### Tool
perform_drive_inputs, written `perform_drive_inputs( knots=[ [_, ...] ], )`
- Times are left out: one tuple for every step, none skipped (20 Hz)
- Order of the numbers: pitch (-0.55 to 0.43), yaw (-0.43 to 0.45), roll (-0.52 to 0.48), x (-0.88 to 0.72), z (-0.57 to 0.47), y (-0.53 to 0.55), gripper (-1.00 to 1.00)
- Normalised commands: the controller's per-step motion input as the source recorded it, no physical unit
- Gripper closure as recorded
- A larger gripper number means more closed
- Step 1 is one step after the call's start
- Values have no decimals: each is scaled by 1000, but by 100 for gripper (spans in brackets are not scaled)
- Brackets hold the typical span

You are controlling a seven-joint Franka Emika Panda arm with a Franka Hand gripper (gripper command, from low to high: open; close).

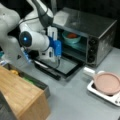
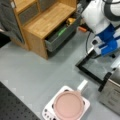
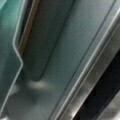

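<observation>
Grey surface (image 1: 75, 100) ran across both front views, carrying everything. Wooden cabinet (image 2: 47, 22) filled the upper left of a front view, its grey drawer (image 2: 58, 37) pulled open with yellow and green items inside, too blurred to name. Toaster oven (image 1: 100, 32) sat at upper right of a front view, door (image 1: 62, 66) dropped flat toward frame centre, glass pane facing up. Inside on the rack, a teal bowl (image 1: 71, 37) with something red in it. White-and-blue arm came in from the upper left; the hand (image 1: 56, 53) hung low over the open door, just in front of the oven mouth, in a front view centre-left. Fingers were not distinguishable, so could not tell whether it was wide, narrow or holding anything. Wrist view showed only close teal and grey metal surfaces and a bright steel edge at lower right, likely the tray or door at very close range; no fingers visible there. Pink pan (image 2: 68, 105) with a pale handle rested on a white burner plate (image 2: 47, 110) at the bottom centre of a front view, well apart from the hand. Judgement: with the hand this close to the door and oven mouth, any motion should be slow and level, keeping clear of the door's handle bar (image 1: 46, 70) and the rack edge, and avoiding a knock to the bowl.
</observation>
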Motion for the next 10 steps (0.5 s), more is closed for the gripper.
perform_drive_inputs(
  knots=[
    [-91, -111, 7, -37, -80, 249, -100],
    [-89, -112, 8, -41, -82, 230, -100],
    [-91, -117, 11, -44, -90, 216, -100],
    [-89, -120, 16, -44, -92, 196, -100],
    [-89, -120, 21, -47, -91, 176, -100],
    [-88, -119, 24, -47, -87, 148, -100],
    [-86, -118, 28, -52, -86, 132, -100],
    [-82, -115, 30, -61, -82, 120, -100],
    [-81, -114, 35, -72, -79, 126, -100],
    [-81, -111, 38, -80, -76, 134, -100]
  ],
)
